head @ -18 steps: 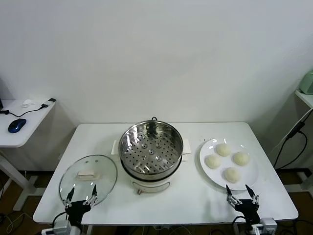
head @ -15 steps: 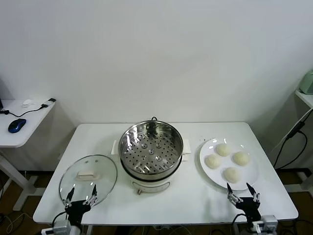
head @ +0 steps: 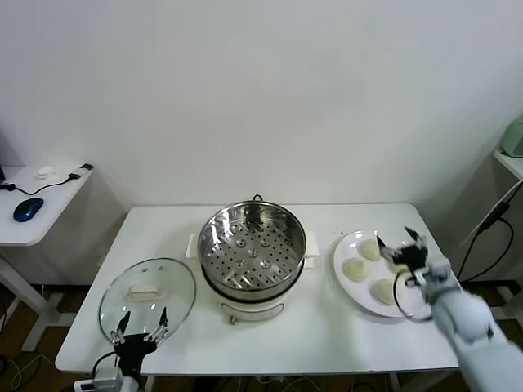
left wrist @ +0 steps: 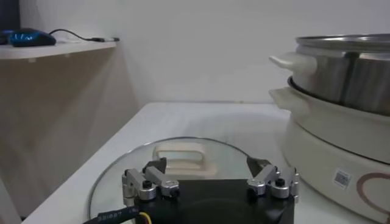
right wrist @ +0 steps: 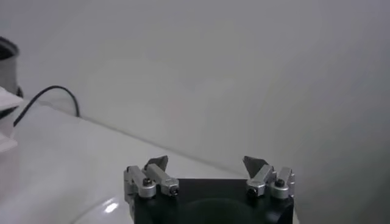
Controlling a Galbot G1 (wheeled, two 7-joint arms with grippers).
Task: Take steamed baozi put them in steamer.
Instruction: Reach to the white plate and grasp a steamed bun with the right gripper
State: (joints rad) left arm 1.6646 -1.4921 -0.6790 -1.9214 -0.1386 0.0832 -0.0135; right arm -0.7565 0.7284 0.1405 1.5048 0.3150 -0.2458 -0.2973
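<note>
Baozi only in head view, beneath right gripper

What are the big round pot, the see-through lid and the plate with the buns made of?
The steamer looks like polished stainless steel: shiny, mirror-like, with a perforated tray. The lid seems to be clear glass, since the table shows through, with a cream handle, probably plastic. The plate is glossy white, likely ceramic, though plastic is possible.

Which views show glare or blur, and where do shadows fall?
Head view: even light, bright reflections inside the steamer, soft glare on the glass lid. Left wrist view: the left gripper near the lens looks soft. Right wrist view: the right gripper sits dark before a plain wall; no strong shadows.
</note>
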